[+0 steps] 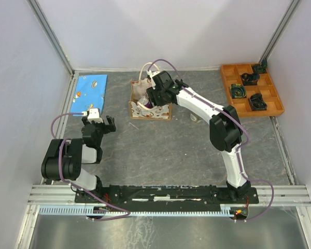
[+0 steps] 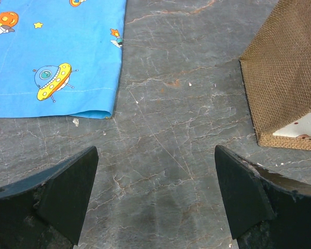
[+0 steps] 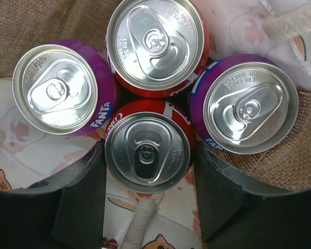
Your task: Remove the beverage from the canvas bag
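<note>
A grey marbled table (image 1: 160,150) between pale walls fills the overhead view. On it stand one small tan canvas bag with cream handles (image 1: 150,111), one blue cartoon-print cloth (image 1: 92,88) and one orange compartment tray (image 1: 272,106) holding four dark objects. The right gripper (image 1: 156,94) reaches down into the bag's mouth. The left gripper (image 1: 99,124) hangs low over bare table, well apart from the bag.

From the left wrist, the jaws are spread wide with nothing between them. The cloth lies ahead to their left and a burlap corner of the bag ahead to their right.

The right wrist looks straight down on four upright cans inside the bag: two purple Fanta cans (image 3: 59,88) and two red cans. The nearer red can (image 3: 147,151) sits between the jaws, which stand close against its sides. They already pinch it.

No beverage is out yet: lifting clear and setting down both remain, by my reading.
</note>
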Controlling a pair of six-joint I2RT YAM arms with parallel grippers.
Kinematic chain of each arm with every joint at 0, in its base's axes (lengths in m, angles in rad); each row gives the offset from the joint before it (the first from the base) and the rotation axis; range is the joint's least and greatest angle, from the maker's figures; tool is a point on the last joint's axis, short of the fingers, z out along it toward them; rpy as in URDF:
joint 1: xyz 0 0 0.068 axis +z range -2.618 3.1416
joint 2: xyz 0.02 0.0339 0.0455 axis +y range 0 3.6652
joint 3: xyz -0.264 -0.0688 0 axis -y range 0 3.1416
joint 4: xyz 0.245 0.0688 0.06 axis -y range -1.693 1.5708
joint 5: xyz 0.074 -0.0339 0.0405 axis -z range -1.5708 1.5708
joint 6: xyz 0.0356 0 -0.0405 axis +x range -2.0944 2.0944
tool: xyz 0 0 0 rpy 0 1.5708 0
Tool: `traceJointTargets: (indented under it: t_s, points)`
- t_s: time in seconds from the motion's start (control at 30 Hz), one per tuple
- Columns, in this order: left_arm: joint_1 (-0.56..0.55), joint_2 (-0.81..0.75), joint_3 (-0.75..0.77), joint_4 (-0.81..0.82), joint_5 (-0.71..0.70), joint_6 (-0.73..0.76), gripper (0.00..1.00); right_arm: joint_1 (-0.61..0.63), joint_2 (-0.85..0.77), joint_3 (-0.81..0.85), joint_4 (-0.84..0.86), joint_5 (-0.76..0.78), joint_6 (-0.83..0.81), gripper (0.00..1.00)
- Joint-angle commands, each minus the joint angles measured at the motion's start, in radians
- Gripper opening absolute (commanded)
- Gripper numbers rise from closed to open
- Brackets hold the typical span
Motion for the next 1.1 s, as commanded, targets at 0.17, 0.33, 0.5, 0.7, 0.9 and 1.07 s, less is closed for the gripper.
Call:
traceJointTargets:
  t_s: [0.17,0.33,0.5,0.7,0.9,1.07]
  points:
    - [-0.003,-0.006,0.023,0.035,-0.009,0.043,0.99,-0.025,-0.017,0.151,-0.060,0.070,-0.068,0.00]
    - [-0.004,-0.005,0.023,0.035,-0.009,0.043,0.99,-0.024,-0.056,0.208,-0.029,0.064,-0.084,0.00]
    - [-0.003,-0.006,0.023,0.035,-0.009,0.043,0.99,-0.025,-0.108,0.212,0.007,0.063,-0.091,0.00]
    - [-0.003,-0.005,0.023,0.035,-0.009,0.043,0.99,-0.024,-0.195,0.183,0.071,0.079,-0.101,0.00]
    - [-0.003,-0.006,0.023,0.035,-0.009,0.043,0.99,-0.023,-0.246,0.100,0.170,0.098,-0.118,0.00]
    - [-0.003,-0.005,0.022,0.035,-0.009,0.043,0.99,-0.023,-0.294,0.047,0.264,0.126,-0.125,0.00]
